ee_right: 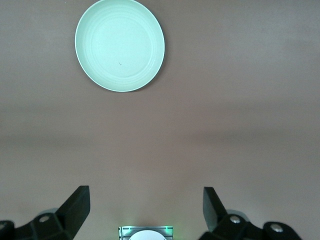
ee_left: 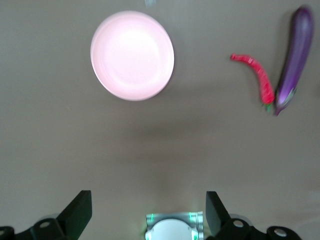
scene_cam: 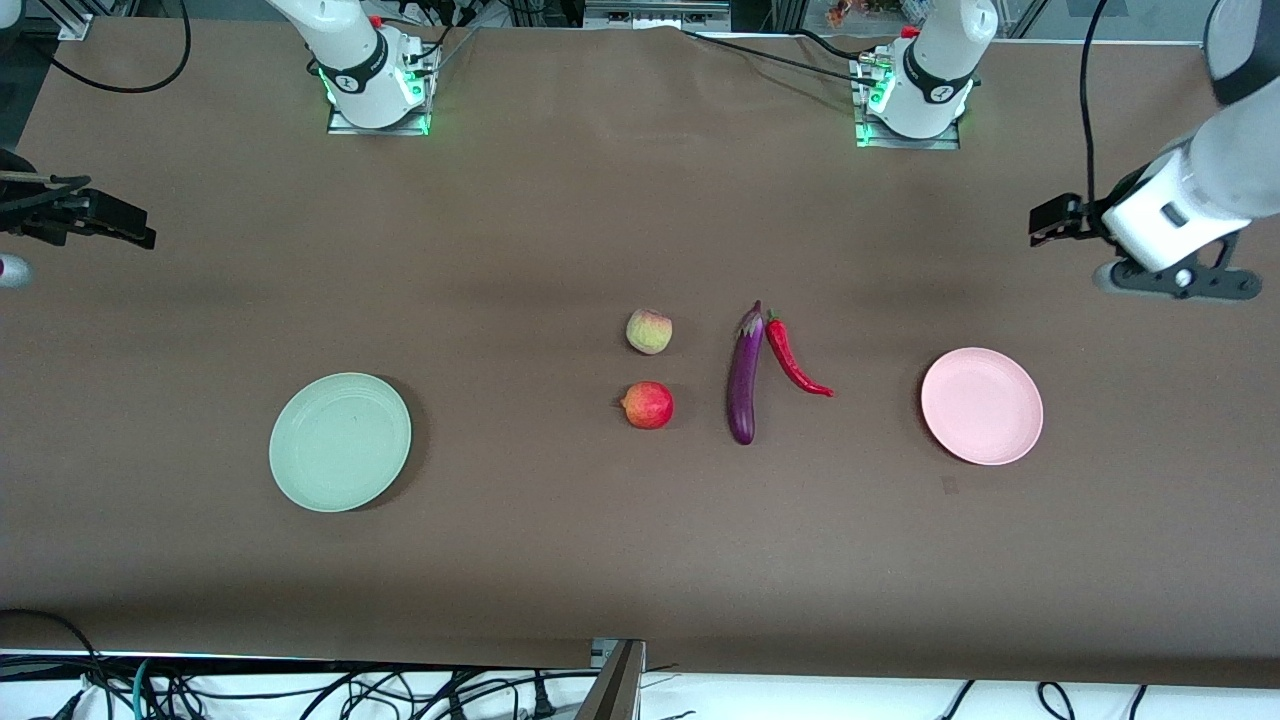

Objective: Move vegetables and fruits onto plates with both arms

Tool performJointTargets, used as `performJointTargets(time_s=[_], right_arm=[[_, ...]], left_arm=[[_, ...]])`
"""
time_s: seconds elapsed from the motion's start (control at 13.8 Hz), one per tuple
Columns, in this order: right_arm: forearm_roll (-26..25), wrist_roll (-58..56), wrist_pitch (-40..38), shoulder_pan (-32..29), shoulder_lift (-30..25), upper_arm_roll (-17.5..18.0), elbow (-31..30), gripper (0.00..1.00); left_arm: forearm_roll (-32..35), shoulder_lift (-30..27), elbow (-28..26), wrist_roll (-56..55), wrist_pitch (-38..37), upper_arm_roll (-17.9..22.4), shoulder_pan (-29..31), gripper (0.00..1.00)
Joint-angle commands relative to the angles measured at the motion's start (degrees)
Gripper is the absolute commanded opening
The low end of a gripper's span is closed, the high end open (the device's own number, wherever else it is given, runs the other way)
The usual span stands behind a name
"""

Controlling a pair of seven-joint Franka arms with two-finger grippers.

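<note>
My right claw (ee_right: 145, 212) hangs over the table (scene_cam: 560, 230) at the right arm's end, fingers spread, nothing gripped; the mint green plate (scene_cam: 340, 442) lies well apart from it. Mid-table: peach (scene_cam: 649, 331), with the red fruit (scene_cam: 648, 405) nearer the front camera. Beside them the eggplant (scene_cam: 744, 378) and chili pepper (scene_cam: 794, 358), stems nearly touching. Pink plate (scene_cam: 982, 406) sits toward the left arm's end. My left claw (ee_left: 149, 212) is over the table there, released, empty, well apart from the plate.
</note>
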Motion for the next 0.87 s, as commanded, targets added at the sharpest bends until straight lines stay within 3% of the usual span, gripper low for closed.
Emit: performJointTargets(time_s=[0.0, 0.14, 0.36, 0.58, 0.8], right_arm=[[0.19, 0.20, 1.50, 0.07, -0.12, 0.76, -0.52, 1.00], [0.37, 0.12, 1.59, 0.33, 2.07, 1.20, -0.52, 1.00], [0.45, -0.50, 2.47, 1.92, 5.67, 1.20, -0.43, 1.00], [4.22, 0.38, 7.03, 5.60, 8.66, 1.12, -0.43, 1.00], [5.73, 7.27, 10.63, 9.72, 11.39, 1.12, -0.52, 1.00]], left_arm=[[-1.15, 9.98, 2.08, -0.94, 0.49, 0.01, -1.24, 1.00], [-6.32, 14.12, 1.03, -8.92, 6.63, 0.10, -2.04, 1.00], [-6.95, 19.93, 0.77, -21.22, 15.16, 0.01, -6.42, 1.00], [-6.95, 24.15, 0.07, -34.84, 22.63, 0.10, -12.57, 1.00], [-7.21, 26.44, -7.19, -42.69, 37.18, 0.01, -16.62, 1.00]])
